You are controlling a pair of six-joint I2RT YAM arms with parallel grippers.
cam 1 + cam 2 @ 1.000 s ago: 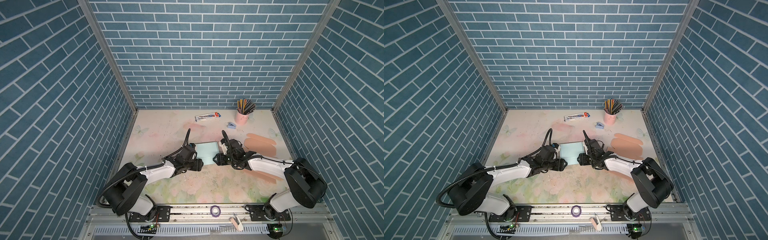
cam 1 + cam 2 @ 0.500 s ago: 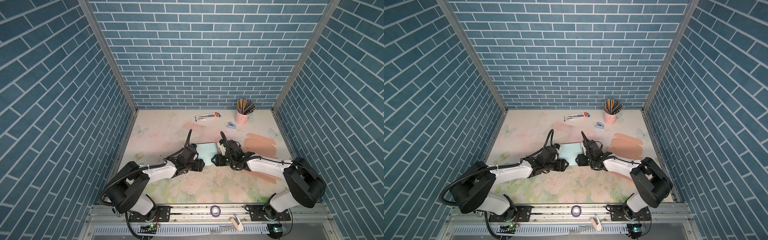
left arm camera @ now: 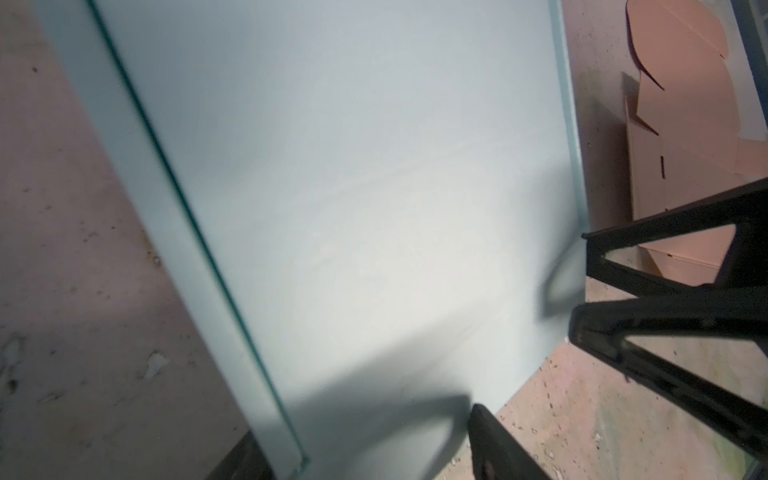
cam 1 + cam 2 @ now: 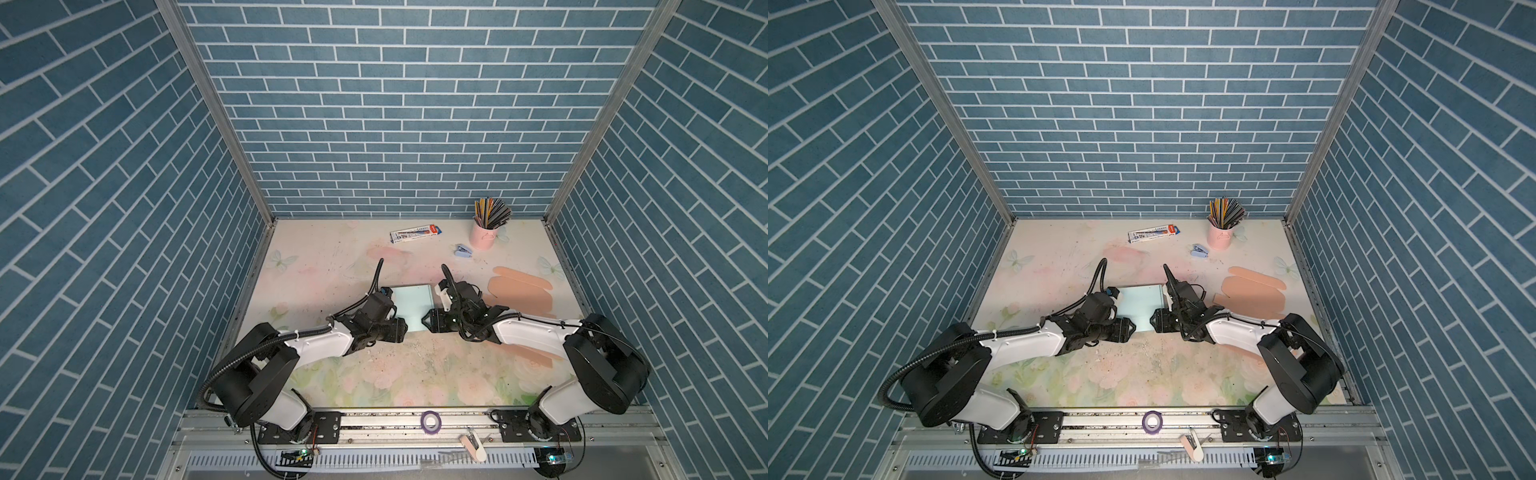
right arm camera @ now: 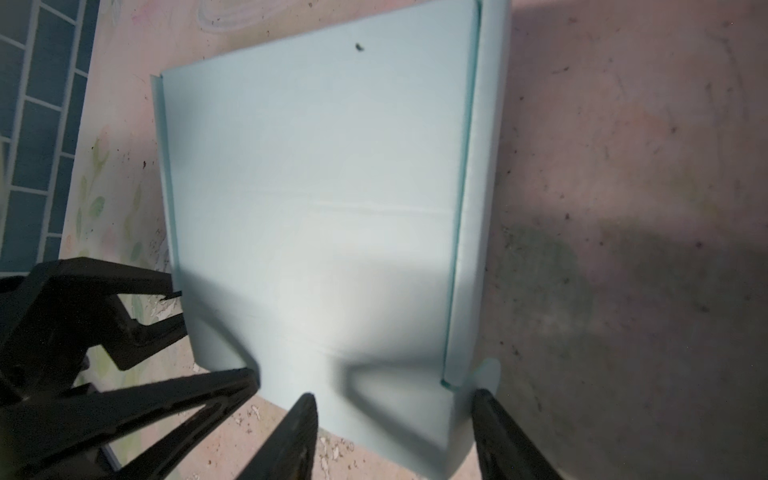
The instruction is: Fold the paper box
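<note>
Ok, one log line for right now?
pale blue paper box: lying on floral table | left end effector: open, at its near-left corner | right end effector: open, at its near-right corner

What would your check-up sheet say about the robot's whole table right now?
Surface: floral table, speckled with crumbs.
Job's things: pale blue paper box lies flat mid-table, narrow strip folded along one side.
Clutter: pink cardboard blanks, pencil cup, white packet, small blue object; purple tape roll on front rail.
Grippers: left gripper and right gripper open, tips at the box's near edge.
Cables: black hoses arch over both wrists.
Surroundings: blue brick walls on three sides.
</note>
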